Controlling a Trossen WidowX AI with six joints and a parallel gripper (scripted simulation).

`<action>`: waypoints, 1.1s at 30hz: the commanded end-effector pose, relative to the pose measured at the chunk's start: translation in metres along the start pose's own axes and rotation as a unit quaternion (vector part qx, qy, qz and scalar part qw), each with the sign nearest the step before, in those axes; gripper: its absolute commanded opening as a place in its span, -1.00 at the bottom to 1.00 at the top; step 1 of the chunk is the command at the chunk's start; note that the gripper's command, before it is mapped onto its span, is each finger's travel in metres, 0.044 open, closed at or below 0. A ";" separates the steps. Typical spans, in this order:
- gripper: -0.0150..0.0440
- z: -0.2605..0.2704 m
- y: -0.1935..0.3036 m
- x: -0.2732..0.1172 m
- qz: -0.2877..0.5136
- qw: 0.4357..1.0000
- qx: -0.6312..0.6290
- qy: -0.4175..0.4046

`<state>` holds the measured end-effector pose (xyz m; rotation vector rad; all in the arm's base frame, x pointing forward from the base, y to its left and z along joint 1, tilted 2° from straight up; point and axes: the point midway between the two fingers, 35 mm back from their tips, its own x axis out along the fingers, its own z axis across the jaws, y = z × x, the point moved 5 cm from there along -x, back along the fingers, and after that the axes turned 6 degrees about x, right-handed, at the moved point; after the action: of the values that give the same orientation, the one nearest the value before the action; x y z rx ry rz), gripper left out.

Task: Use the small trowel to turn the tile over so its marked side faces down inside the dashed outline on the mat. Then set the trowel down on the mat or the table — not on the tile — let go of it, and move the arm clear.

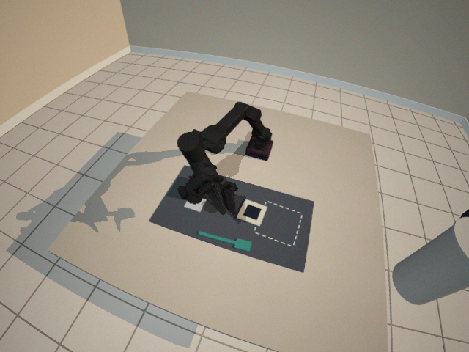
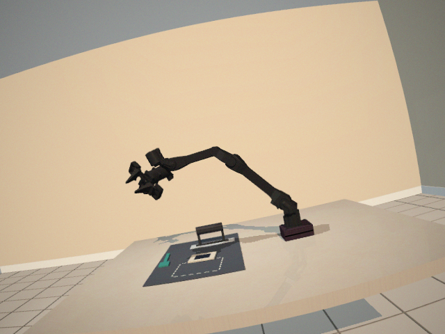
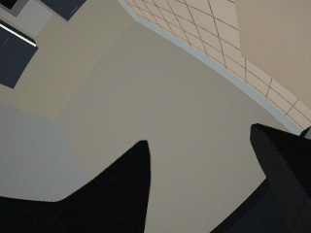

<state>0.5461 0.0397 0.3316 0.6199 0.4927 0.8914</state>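
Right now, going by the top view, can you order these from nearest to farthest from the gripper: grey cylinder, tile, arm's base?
From the gripper, as the top view shows it:
1. Tile: just right of the fingertips.
2. Arm's base: above the mat.
3. Grey cylinder: at the right edge.

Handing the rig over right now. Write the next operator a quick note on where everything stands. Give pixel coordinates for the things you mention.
Gripper (image 1: 234,216) (image 2: 130,187) (image 3: 201,140): open, nothing between the fingers, raised well above the mat (image 1: 282,255) (image 2: 229,265).
Small trowel: not certain which tool is meant. The green flat-bladed one (image 1: 242,244) (image 2: 164,264) lies on the mat; a pale plate with a raised dark handle (image 2: 209,228) is also there.
Tile (image 1: 262,215) (image 2: 212,256): dark square up, beside the dashed outline (image 1: 301,227) (image 2: 220,265).
Done: no flip.
Left: confirm and grasp trowel, turn tile into outline, set trowel down off it, release, move clear.
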 end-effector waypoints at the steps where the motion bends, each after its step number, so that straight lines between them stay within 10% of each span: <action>1: 0.42 -0.005 -0.013 -0.005 -0.035 0.999 -0.028 0.000; 33: 0.42 -0.065 -0.089 -0.077 -0.262 0.899 -0.295 0.189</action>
<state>0.5196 -0.0415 0.2439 -0.1829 0.6206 0.5926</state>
